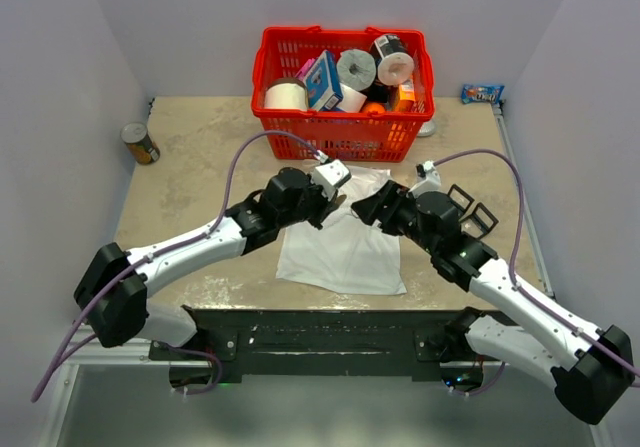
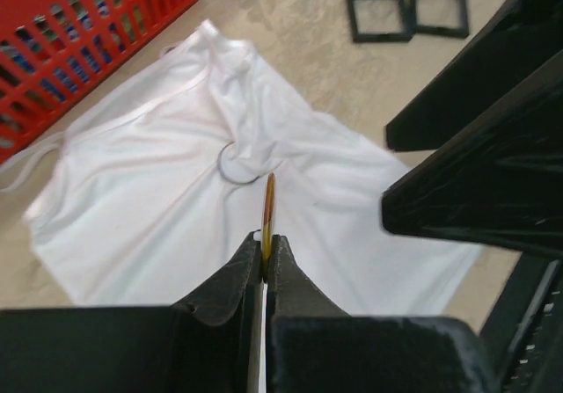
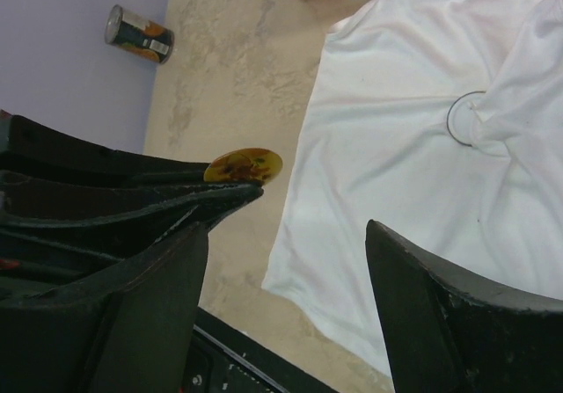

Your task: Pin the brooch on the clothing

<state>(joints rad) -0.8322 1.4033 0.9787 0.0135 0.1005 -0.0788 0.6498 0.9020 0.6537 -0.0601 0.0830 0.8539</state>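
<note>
The white T-shirt, the clothing (image 1: 345,252) (image 2: 149,217) (image 3: 405,173), lies flat on the table between both arms. My left gripper (image 2: 265,240) (image 1: 334,205) is shut on the brooch (image 2: 269,201), an orange-gold disc seen edge-on and held above the shirt. The right wrist view shows the brooch's (image 3: 244,164) flat patterned face on top of the left fingertips (image 3: 230,194). A thin grey ring (image 2: 237,166) (image 3: 466,117) sits in a bunched fold of the shirt just beyond the disc. My right gripper (image 3: 286,265) (image 1: 366,208) hangs open beside the left one, holding nothing.
A red basket (image 1: 340,135) of paper rolls and packets stands just behind the shirt. A tin can (image 1: 140,143) (image 3: 138,34) lies at the far left by the wall. A blue packet (image 1: 481,94) rests at the far right. Two black square frames (image 2: 406,6) lie right of the shirt.
</note>
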